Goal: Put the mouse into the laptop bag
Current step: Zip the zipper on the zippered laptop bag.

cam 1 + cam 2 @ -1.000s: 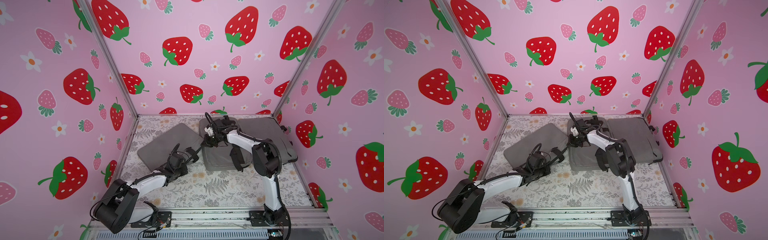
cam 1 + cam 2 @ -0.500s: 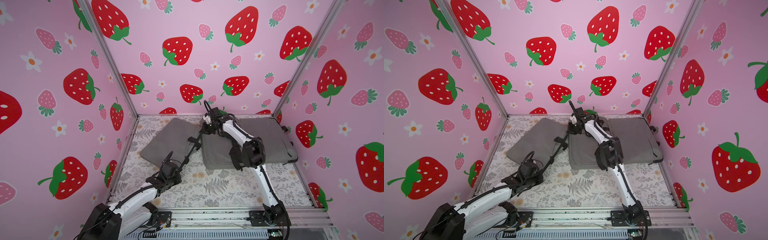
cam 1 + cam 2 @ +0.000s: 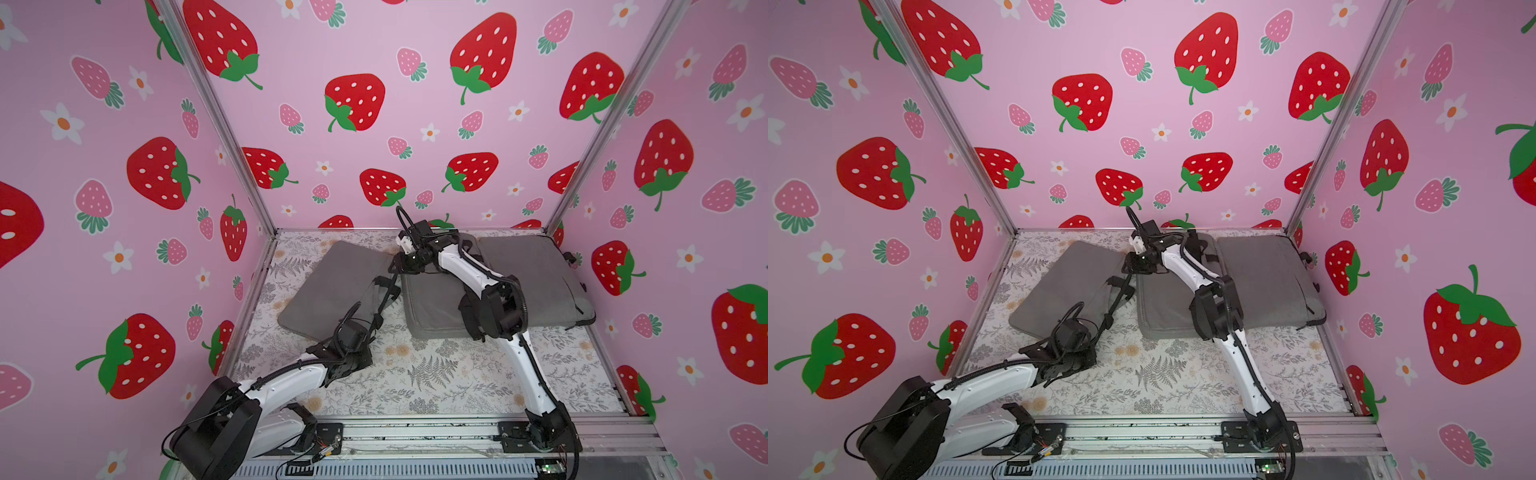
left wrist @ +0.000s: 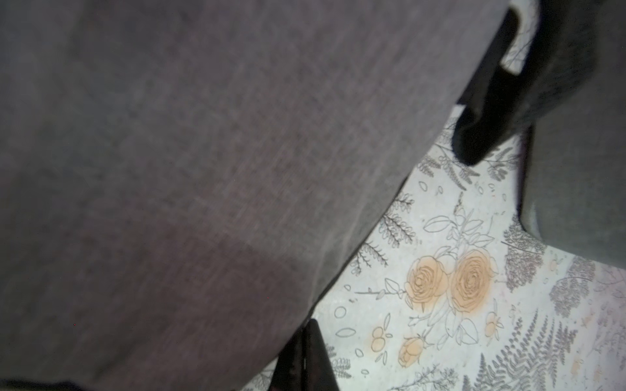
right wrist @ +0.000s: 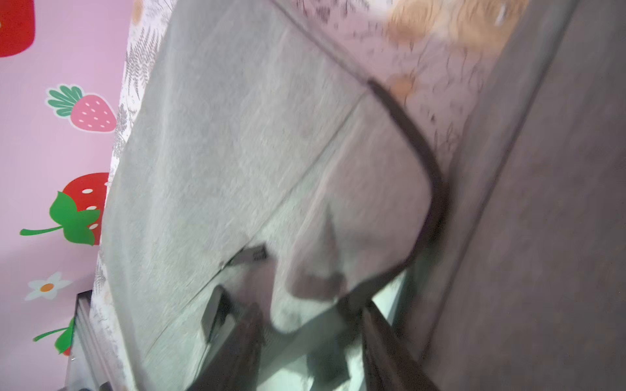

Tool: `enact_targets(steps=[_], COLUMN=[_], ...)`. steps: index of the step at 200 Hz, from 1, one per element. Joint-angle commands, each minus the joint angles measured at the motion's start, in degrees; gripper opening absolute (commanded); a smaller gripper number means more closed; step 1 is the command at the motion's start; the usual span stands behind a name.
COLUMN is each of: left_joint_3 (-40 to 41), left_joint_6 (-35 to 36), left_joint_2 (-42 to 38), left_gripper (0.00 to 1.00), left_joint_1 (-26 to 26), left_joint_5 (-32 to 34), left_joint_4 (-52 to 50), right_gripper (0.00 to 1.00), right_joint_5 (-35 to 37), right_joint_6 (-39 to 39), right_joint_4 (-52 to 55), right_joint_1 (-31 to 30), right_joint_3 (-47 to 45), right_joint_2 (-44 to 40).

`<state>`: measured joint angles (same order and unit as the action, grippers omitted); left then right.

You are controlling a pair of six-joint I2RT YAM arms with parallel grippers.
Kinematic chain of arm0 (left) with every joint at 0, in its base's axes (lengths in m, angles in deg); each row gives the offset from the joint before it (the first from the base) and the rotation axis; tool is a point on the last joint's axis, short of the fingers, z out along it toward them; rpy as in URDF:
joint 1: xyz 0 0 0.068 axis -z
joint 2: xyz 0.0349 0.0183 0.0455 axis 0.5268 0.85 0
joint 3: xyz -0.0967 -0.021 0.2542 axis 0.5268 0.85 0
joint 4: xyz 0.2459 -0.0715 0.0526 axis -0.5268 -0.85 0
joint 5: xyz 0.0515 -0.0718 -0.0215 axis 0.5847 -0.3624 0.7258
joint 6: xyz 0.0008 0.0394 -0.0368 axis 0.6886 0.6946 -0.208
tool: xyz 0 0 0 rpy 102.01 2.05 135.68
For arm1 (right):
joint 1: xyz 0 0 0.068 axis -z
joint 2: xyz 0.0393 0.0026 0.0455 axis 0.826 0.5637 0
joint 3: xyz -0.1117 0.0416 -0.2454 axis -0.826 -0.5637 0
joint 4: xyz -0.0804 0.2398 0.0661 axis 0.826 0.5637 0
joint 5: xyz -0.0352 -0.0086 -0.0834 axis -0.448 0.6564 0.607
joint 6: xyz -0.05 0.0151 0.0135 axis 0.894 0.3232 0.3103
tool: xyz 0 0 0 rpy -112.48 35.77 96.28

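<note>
top views: right gripper (image 3: 402,268) at grey fabric laptop bag (image 3: 536,282) inner edge; left gripper (image 3: 365,360) by its flap's near corner | left wrist: jaws together, beside grey fabric | right wrist: jaws apart (blurred), flap corner between | mouse unseen

Blurry laptop bag (image 5: 237,152) in right wrist view; left pincer (image 4: 306,342) mostly off-frame.

3 grey padded panels (image 3: 328,286) (image 3: 428,303) (image 3: 536,274), 2 white arms (image 3: 291,380) (image 3: 523,357), 1 floral table (image 3: 436,374)
</note>
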<state>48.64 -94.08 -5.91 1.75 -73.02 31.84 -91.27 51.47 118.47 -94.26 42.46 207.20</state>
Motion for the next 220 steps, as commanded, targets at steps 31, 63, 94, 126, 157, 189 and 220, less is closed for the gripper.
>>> enact_targets(steps=[31, 63, 94, 126, 157, 189, 220], left_joint_3=[-2.8, -3.1, -3.0, -2.7, -1.9, -2.6, 0.3], left_joint_6=[1.0, 0.9, 0.5, -0.1, -0.8, -0.4, -1.6], left_joint_2=[0.0, -1.6, -5.0, -5.2, -4.5, -3.3, -5.0], left_gripper=[0.0, 0.0, 0.0, 0.0, 0.0, 0.0, 0.0], left_joint_1=[0.4, 0.5, 0.5, 0.5, 0.5, 0.5, 0.5], left_joint_5=[-0.7, 0.0, 0.3, -0.1, -0.8, -1.5, -1.2], left_joint_4=[-1.9, -3.5, -4.8, -4.4, -2.7, -2.4, -3.6], right_gripper=[0.56, 0.59, 0.61, 0.61, 0.6, 0.37, 0.0], right_joint_5=[6.5, 1.4, -2.4, -7.2, -9.8, -12.1, -14.0], right_joint_6=[0.4, -6.2, -10.9, -15.5, -19.6, -23.5, -21.4], right_joint_4=[-6.9, -17.2, -26.1, -33.7, -37.6, -44.2, -40.9], right_joint_1=[-4.9, -10.1, -14.0, -16.7, -17.3, -16.5, -12.4], right_joint_3=[-30.0, -42.5, -44.8, -42.0, -40.9, -43.7, -45.1], right_joint_2=[-25.2, -29.2, -25.6, -18.6, -13.9, -13.1, -16.7])
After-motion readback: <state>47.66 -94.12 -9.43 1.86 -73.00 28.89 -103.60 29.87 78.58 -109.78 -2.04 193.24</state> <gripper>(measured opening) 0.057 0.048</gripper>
